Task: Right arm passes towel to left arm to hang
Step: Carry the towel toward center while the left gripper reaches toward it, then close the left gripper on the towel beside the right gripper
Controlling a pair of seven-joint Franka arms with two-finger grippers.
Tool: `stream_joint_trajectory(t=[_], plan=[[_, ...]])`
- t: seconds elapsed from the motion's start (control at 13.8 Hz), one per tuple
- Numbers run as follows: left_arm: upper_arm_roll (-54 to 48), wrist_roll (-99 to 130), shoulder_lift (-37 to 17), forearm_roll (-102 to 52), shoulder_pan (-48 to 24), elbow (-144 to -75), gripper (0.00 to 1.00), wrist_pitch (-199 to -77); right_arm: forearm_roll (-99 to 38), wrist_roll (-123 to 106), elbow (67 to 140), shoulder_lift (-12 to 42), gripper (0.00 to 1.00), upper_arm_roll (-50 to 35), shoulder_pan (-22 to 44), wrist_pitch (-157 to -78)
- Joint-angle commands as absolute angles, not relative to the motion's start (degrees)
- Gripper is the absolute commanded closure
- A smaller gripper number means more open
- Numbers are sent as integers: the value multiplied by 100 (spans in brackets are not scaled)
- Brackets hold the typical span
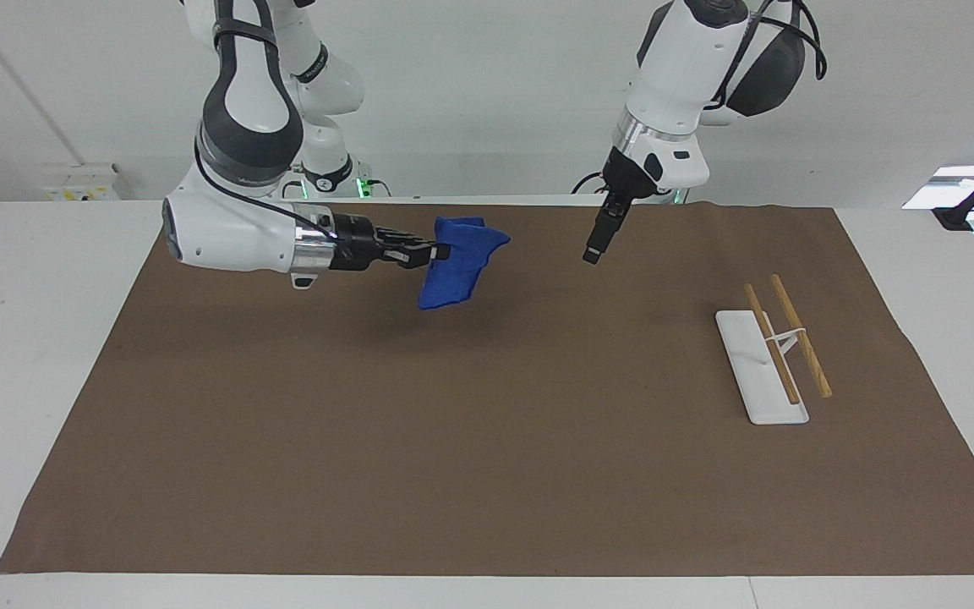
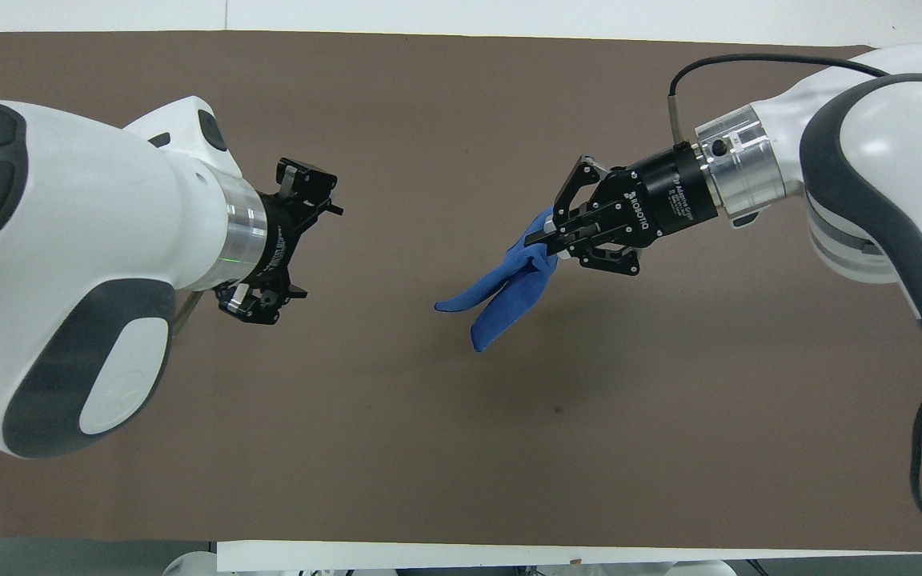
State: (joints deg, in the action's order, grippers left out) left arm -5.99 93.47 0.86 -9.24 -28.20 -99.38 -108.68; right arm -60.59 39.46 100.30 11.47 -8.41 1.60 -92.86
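The blue towel point(image 1: 456, 264) hangs in the air, folded and drooping, over the brown mat toward the right arm's end. My right gripper point(image 1: 438, 251) is shut on the towel's upper edge and points toward the table's middle; in the overhead view the right gripper point(image 2: 547, 238) pinches the towel point(image 2: 505, 290) at one corner. My left gripper point(image 1: 595, 244) hangs above the mat's middle, tilted toward the towel. In the overhead view the left gripper point(image 2: 313, 244) is open with nothing between its fingers. A clear gap separates it from the towel.
A white-based rack point(image 1: 759, 365) with two wooden rods point(image 1: 800, 345) stands on the brown mat point(image 1: 487, 474) toward the left arm's end. In the overhead view the left arm covers the rack. White table borders the mat.
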Motion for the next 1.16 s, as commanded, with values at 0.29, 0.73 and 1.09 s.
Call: stream_joint_trajectory(t=[0.29, 0.73, 1.09], plan=[[-580, 10098, -141, -1125, -3515, -9905, 20, -10575, -6627, 4271, 10274, 941, 99, -844, 466, -9685], [-571, 10046, -123, -1116, -3507, -9905, 47, -10450, -6627, 4263, 10274, 940, 99, -844, 536, -9712], [-554, 9897, -132, -1107, -3463, -9905, 63, -10424, -6609, 4228, 10292, 940, 99, -844, 554, -9721]])
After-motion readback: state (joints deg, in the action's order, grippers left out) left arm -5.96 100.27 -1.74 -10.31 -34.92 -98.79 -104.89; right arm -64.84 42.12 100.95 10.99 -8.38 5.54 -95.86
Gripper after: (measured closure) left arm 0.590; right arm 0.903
